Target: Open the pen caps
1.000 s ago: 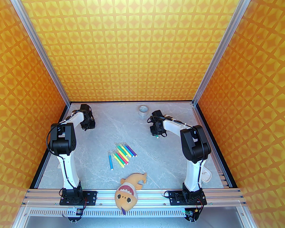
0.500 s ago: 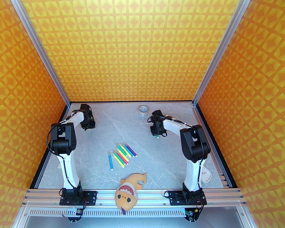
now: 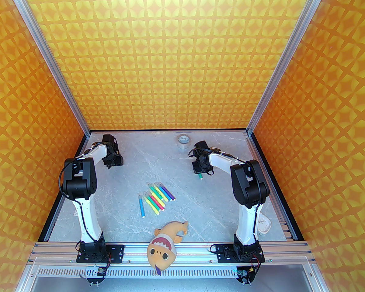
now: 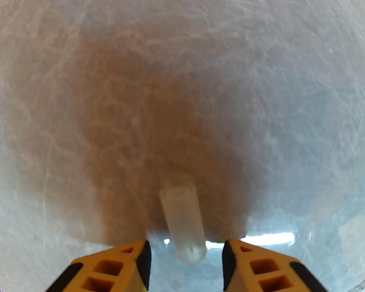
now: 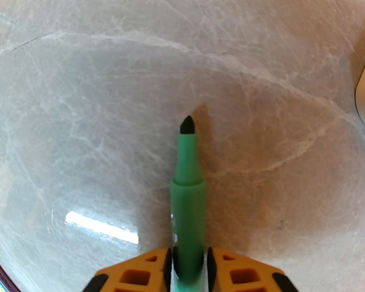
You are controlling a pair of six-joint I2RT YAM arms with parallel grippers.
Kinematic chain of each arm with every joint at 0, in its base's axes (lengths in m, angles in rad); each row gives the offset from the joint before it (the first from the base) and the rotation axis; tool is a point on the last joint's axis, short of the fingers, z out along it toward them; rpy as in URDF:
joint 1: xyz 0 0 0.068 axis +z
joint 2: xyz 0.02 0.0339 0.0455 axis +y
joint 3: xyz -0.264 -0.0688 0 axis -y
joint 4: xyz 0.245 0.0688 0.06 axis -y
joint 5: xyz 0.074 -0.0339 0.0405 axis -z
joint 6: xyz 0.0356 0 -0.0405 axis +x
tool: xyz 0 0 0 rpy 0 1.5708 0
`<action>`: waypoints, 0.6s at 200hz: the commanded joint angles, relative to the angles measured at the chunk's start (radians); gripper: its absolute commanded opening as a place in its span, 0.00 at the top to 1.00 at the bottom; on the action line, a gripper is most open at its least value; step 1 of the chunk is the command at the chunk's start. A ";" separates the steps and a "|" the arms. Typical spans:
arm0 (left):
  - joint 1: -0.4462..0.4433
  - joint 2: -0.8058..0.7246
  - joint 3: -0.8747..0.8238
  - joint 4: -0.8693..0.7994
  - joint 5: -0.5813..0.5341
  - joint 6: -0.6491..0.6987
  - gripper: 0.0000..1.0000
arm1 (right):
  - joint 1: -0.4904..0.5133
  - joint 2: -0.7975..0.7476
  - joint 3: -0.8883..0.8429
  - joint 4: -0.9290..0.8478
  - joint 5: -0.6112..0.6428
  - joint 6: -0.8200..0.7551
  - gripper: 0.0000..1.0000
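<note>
Right, near edge first: a stuffed shark (image 3: pixel 164 245) flops at the front of the bench (image 3: pixel 206 205). Midway across sits the bunch of markers (image 3: pixel 157 199), apparently all capped, so most of the job looks undone. Further back on the right, the green marker (image 5: pixel 188 205) pokes out of the right jaws, tip bare and low over the bench. Those jaws flank the barrel closely; can't tell if they clamp it or just sit beside it. Back left, the left jaws stand apart with a loose cap (image 4: pixel 184 220) between them, touching neither side, apparently lying on the bench. Tape roll (image 3: pixel 184 140) at the far edge. Step in hand reads as a drop-off. Spread both jaws fully and lift straight up so the cap doesn't roll or cling. Leave the green marker flat and well apart from the bunch. Then take the next one with one grip on barrel, one on cap, pulling along its length.
</note>
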 commanded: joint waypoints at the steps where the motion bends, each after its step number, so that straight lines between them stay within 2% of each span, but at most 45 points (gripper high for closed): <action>1: 0.008 -0.088 -0.021 0.041 0.040 -0.019 0.55 | -0.004 0.015 0.022 -0.023 0.002 0.007 0.71; 47: 0.008 -0.258 -0.159 0.115 0.105 -0.061 0.49 | -0.005 -0.046 0.000 -0.023 0.009 -0.008 0.69; 62: 0.008 -0.327 -0.214 0.147 0.140 -0.079 0.44 | -0.004 -0.088 -0.020 -0.017 -0.010 -0.019 0.64; 120: 0.007 -0.606 -0.510 0.347 0.304 -0.167 0.40 | 0.062 -0.227 -0.063 -0.066 -0.048 -0.067 0.50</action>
